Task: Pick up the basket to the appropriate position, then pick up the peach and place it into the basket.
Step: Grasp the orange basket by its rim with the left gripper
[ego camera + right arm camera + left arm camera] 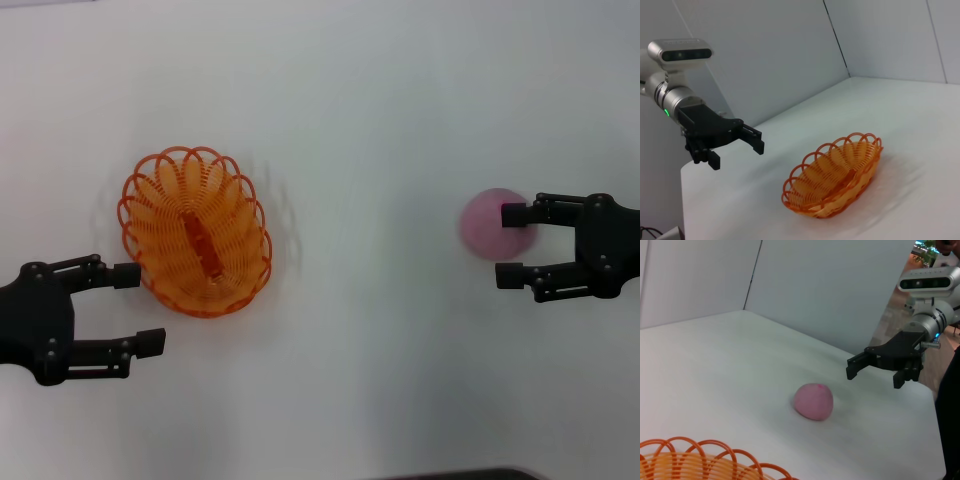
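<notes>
Here the peach lies just beyond the open right hand, its upper fingertip overlapping it.

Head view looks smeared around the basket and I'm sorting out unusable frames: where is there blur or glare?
Head view: basket rim sharp with a soft shadow beside it, peach soft-edged, table evenly bright without hard shadows. Left wrist view: peach fairly crisp. Right wrist view: basket sharp, faint shadow beside it.

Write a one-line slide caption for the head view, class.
Open left claw beside the empty orange basket; open right claw raised beside the pink peach on the white table.
</notes>
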Motion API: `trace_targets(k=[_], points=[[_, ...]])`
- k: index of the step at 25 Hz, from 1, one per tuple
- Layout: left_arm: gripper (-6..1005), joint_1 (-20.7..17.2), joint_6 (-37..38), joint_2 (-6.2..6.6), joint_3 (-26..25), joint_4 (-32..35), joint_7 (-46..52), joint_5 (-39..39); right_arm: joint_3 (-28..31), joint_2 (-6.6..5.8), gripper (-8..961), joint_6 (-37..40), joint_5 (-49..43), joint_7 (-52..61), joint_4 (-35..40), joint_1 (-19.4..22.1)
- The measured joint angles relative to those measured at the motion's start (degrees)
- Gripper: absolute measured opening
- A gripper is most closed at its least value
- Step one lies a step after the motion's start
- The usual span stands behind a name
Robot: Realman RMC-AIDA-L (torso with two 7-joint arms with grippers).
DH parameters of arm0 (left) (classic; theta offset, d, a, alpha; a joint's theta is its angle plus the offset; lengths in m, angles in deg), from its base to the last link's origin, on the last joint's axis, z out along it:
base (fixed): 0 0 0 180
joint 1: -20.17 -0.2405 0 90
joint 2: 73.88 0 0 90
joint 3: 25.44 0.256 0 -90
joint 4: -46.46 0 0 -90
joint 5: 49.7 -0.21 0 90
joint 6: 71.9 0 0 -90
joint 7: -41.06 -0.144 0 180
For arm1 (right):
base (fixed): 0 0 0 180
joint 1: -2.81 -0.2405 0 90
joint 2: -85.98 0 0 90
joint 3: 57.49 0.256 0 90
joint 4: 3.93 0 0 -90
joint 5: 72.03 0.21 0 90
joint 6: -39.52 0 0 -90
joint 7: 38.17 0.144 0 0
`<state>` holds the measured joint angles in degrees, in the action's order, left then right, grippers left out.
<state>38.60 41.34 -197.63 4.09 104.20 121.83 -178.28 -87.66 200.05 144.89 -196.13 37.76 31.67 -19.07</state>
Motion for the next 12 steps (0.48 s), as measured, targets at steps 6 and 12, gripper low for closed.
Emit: trace_targets(k=[6, 12], points=[[872, 0.1, 0.2, 0.04, 0.0, 0.2, 1.1, 0.0, 0.3, 0.01, 946, 0.0, 0.0, 0.0, 0.0, -0.1], [872, 0.2, 0.3, 0.07, 0.2, 0.3, 1.4, 0.0, 0.3, 0.02, 946, 0.0, 0.0, 0.0, 0.0, -0.2]])
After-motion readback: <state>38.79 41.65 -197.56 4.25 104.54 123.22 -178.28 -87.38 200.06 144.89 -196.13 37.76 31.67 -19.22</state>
